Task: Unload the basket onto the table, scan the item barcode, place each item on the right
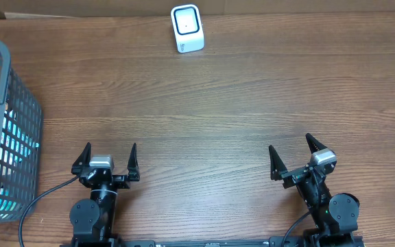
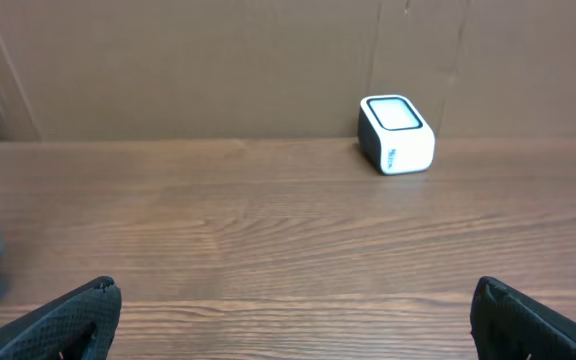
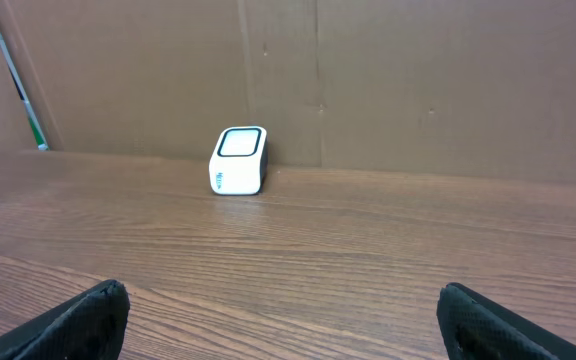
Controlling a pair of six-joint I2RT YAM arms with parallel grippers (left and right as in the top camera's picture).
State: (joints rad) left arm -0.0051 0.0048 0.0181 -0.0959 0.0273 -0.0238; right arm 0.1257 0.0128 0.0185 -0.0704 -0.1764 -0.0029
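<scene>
Black L tool (image 1: pixel 110 147) & R tool (image 1: pixel 290 142) both wide open, empty, touching nothing.

— Where are your arms sitting right now?

— I have both raised at the near edge of the surface (image 1: pixel 211 103), well back from the white scanner (image 1: pixel 187 28). My left pincer (image 1: pixel 110 147) is off to the scanner's left and points straight ahead.

— And the other one?

— My right pincer (image 1: pixel 290 143) is off to the scanner's right, turned a little inward toward it. On both I see the jaws spread wide and empty, with the black fingers (image 2: pixel 73 318) at the edges of each wrist view.
</scene>
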